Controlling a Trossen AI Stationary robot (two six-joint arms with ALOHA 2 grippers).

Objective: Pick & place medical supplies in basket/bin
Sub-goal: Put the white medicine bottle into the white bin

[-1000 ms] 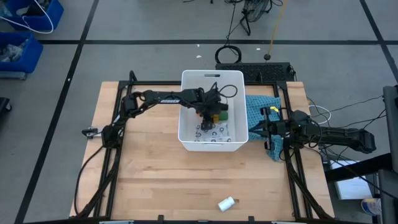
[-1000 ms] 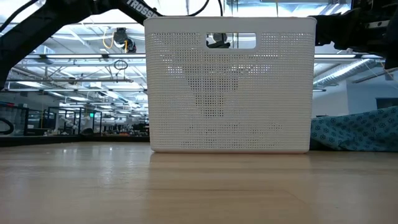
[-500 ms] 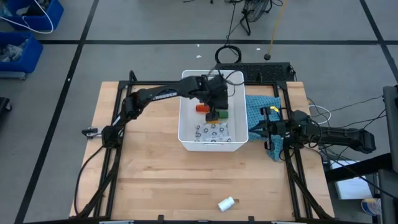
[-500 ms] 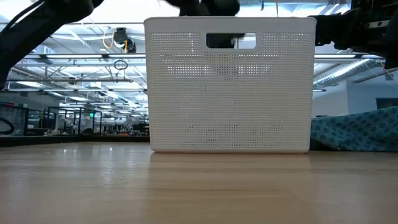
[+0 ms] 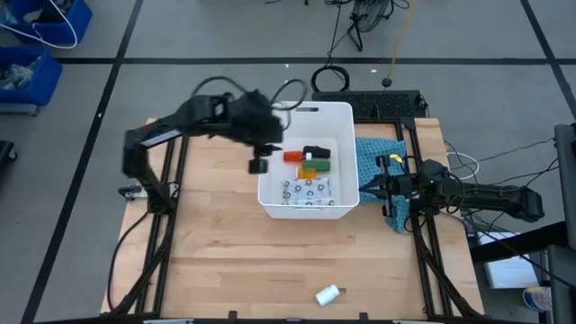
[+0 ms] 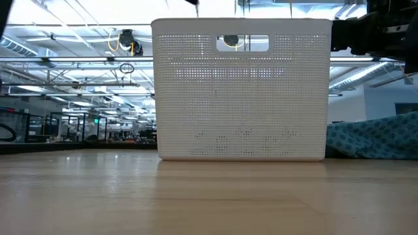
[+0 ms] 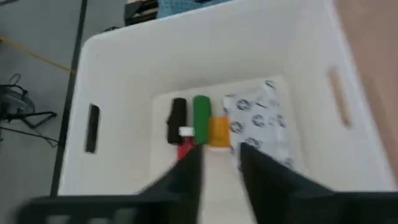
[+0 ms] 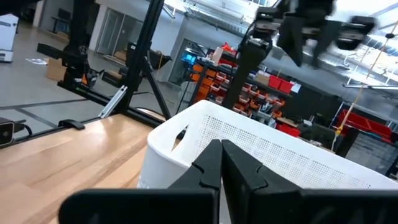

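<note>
The white bin (image 5: 270,193) stands in the middle of the table. On its floor lie a red white-capped bottle (image 5: 292,156), a black oblong piece (image 5: 315,150), a green-white box (image 5: 321,164), an orange bottle (image 5: 308,171) and a white patterned packet (image 5: 306,191). A white cylinder (image 5: 328,293) lies on the wood near the front edge. My left gripper (image 5: 259,164) hangs high above the bin's left rim, open, with nothing between its fingers (image 7: 186,177). My right gripper (image 5: 371,185) rests shut at the table's right, over the teal cloth (image 5: 378,157).
The teal cloth (image 6: 372,137) lies right of the bin, partly under my right arm. Black frame rails (image 5: 171,225) run along both sides of the table. Bare wood (image 5: 270,261) stretches from the bin to the front edge. Blue bins (image 5: 36,45) stand on the floor at far left.
My left gripper has risen out of the bin and swung toward the table's left, tipping more level. The red bottle, hidden under the gripper a second ago, now lies uncovered on the bin's floor beside the black piece and the green-white box.
</note>
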